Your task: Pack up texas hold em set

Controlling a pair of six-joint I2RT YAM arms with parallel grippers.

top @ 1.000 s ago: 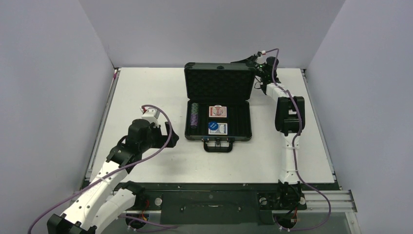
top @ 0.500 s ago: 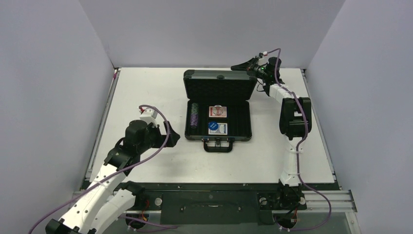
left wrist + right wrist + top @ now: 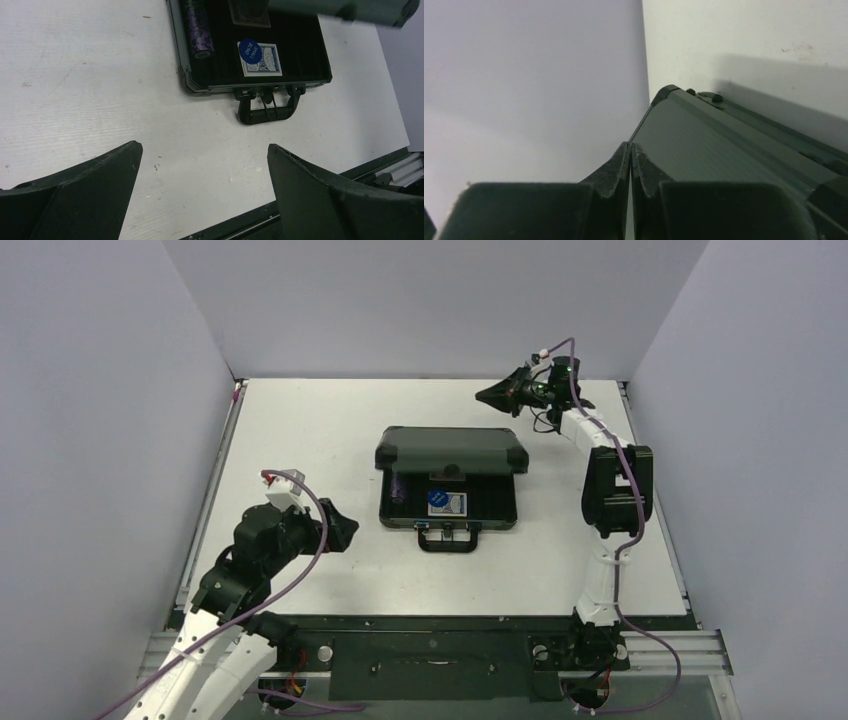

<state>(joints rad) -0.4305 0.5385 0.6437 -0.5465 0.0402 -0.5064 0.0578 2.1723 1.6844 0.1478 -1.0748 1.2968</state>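
Observation:
The black case (image 3: 497,510) lies mid-table with its handle (image 3: 448,538) toward me. Its lid (image 3: 450,450) hangs tilted forward over the back half of the base. Under it show the purple chip stack (image 3: 398,490), the blue deck (image 3: 452,504) and the blue disc (image 3: 437,499); the red deck is mostly hidden. The left wrist view shows the chips (image 3: 196,25), disc (image 3: 247,48), blue deck (image 3: 267,60) and handle (image 3: 265,107). My left gripper (image 3: 340,525) (image 3: 202,146) is open and empty, left of the case. My right gripper (image 3: 495,395) (image 3: 630,145) is shut and empty, above and behind the lid (image 3: 724,160).
White table (image 3: 300,430) with grey walls on the left, back and right. A black rail (image 3: 430,650) runs along the near edge by the arm bases. The right arm stretches up the right side of the case.
The lid has swung from upright down to a forward tilt over the base. My right gripper has followed it a little way. My left arm has pulled back toward the near left.

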